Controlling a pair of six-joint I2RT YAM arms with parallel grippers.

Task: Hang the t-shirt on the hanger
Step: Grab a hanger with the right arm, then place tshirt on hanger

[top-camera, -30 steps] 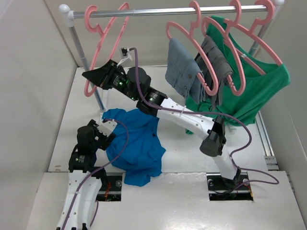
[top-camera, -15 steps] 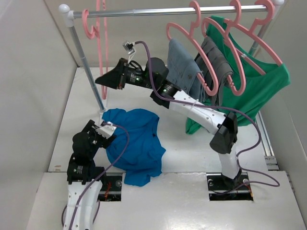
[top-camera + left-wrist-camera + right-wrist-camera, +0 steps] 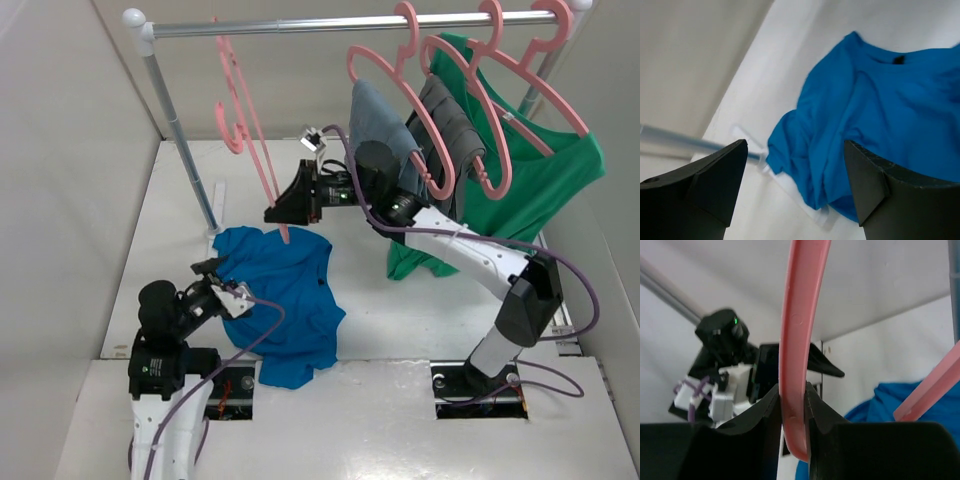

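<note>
The blue t-shirt [image 3: 285, 295] lies crumpled on the white table; in the left wrist view the t-shirt [image 3: 875, 110] fills the right half. The pink hanger [image 3: 250, 140] stands tilted and edge-on, from near the rail down to the shirt's collar. My right gripper [image 3: 282, 213] is shut on its lower rim, and the right wrist view shows the hanger [image 3: 800, 315] pinched between the jaws of the right gripper [image 3: 794, 400]. My left gripper [image 3: 213, 283] is open at the shirt's left edge, and in its own view the left gripper [image 3: 795, 165] holds nothing.
The rail [image 3: 350, 22] crosses the back on a post [image 3: 185, 150]. Further pink hangers on it carry a denim garment [image 3: 380, 140], a grey garment [image 3: 455, 130] and a green shirt [image 3: 540, 180]. A wall stands close on the left.
My right arm has swung the hanger from beside the post rightward to above the t-shirt's collar, turning it edge-on. The left arm has risen near the t-shirt's left edge.
</note>
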